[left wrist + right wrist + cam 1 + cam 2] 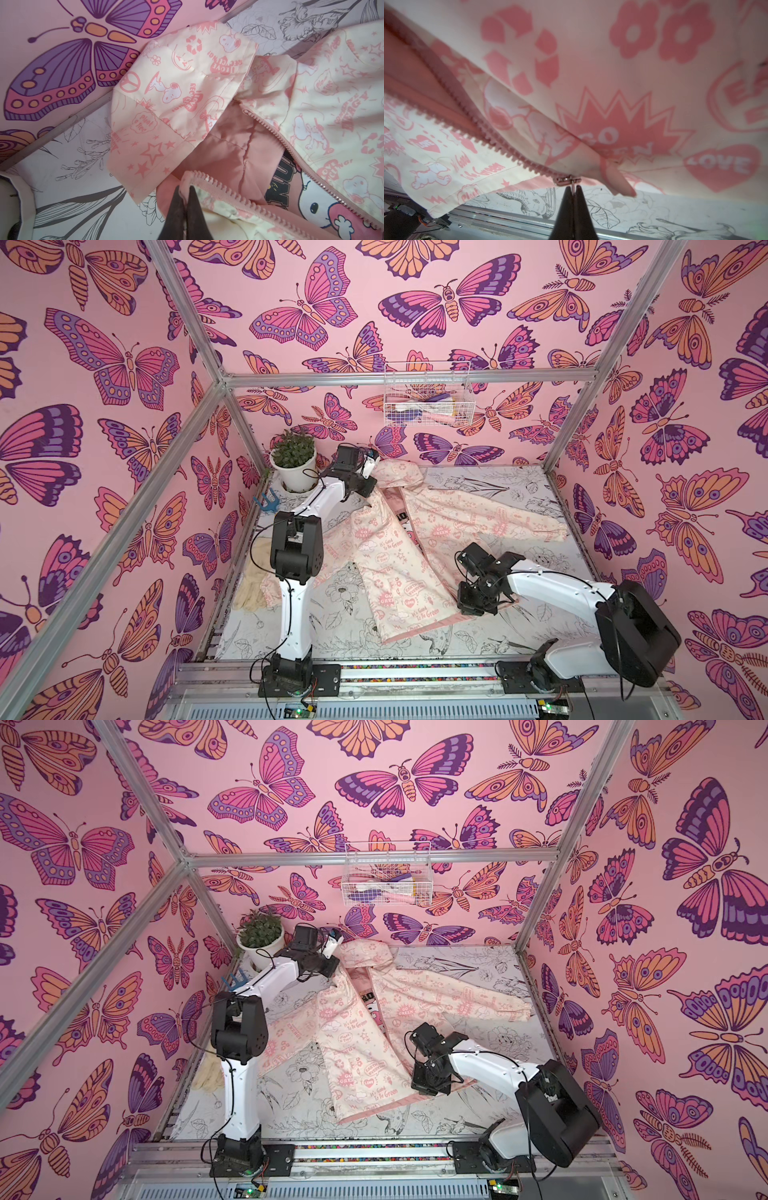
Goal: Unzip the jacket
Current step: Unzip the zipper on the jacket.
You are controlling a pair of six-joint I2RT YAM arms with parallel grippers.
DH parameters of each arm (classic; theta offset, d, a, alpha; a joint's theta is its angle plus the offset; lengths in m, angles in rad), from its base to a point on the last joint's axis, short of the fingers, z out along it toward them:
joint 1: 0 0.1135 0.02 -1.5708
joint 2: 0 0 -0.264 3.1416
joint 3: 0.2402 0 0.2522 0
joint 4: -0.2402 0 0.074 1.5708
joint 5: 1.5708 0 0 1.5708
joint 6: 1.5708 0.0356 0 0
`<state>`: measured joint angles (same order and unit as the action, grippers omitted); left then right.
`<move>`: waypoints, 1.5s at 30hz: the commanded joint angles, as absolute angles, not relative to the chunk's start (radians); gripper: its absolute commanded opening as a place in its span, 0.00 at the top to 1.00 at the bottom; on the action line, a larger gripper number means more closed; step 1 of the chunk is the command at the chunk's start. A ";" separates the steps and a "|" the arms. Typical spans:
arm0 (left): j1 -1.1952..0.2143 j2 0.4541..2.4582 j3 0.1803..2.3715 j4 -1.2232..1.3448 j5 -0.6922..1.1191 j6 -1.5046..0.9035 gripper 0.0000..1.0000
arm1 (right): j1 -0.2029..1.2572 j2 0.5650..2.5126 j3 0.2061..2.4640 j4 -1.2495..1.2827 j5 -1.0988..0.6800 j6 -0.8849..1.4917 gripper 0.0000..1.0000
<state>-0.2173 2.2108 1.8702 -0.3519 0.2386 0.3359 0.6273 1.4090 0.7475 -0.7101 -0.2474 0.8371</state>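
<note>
Near hem: right claw (572, 187) clamped on the zipper pull (566, 180); teeth almost fully parted.
I'd draw low and straight along the teeth while the left claw (184, 188), pinched on the collar edge, anchors the jacket (386, 572), which is spread across the middle of the surface (332, 614). Beyond: potted plant (293, 450), wire basket (390, 414) on the butterfly wall (374, 302).

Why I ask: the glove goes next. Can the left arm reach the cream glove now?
Probably not yet: the left gripper is shut on the jacket at its top edge, at the far end, while the glove lies close beside that arm's lower link.
</note>
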 commanded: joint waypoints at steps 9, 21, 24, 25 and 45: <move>-0.195 2.313 1.934 -0.355 0.128 0.370 1.00 | 0.613 1.397 0.700 -0.779 -0.429 0.662 1.00; -0.193 2.345 1.947 -0.366 0.105 0.383 1.00 | 0.603 1.289 0.708 -0.857 -0.336 0.669 1.00; -0.194 2.323 1.913 -0.340 0.136 0.378 1.00 | 0.576 1.302 0.744 -0.740 -0.384 0.688 1.00; -0.194 2.308 1.886 -0.318 0.161 0.376 1.00 | 0.567 1.311 0.751 -0.680 -0.413 0.710 1.00; -0.186 2.385 1.995 -0.432 -0.024 0.348 1.00 | 0.591 1.166 0.580 -0.908 -0.328 0.725 1.00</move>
<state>-0.2321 2.3661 1.9614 -0.4976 0.1257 0.3592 0.5892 1.1561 0.6098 -0.6800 -0.3328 0.7326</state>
